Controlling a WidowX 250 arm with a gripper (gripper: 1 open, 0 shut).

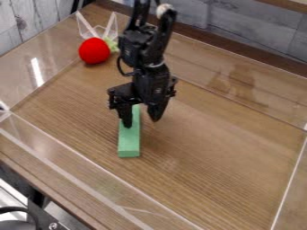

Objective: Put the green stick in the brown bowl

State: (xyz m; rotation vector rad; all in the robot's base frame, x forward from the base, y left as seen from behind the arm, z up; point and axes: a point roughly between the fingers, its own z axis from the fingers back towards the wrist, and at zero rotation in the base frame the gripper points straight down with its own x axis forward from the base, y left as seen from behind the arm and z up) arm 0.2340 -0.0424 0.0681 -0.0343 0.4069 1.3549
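The green stick (129, 137) lies flat on the wooden table, its long side running toward the near edge. My gripper (139, 113) points down over the stick's far end. Its two dark fingers (124, 111) stand with a small gap, the left one over that end and the right one off to the right, so the gripper is open but does not straddle the stick. The stick's far tip is partly hidden behind the left finger. No brown bowl is in view.
A red ball with pale leaves (92, 50) lies at the far left. Clear low walls (36, 70) ring the wooden table (228, 135). A grey plank wall runs along the back.
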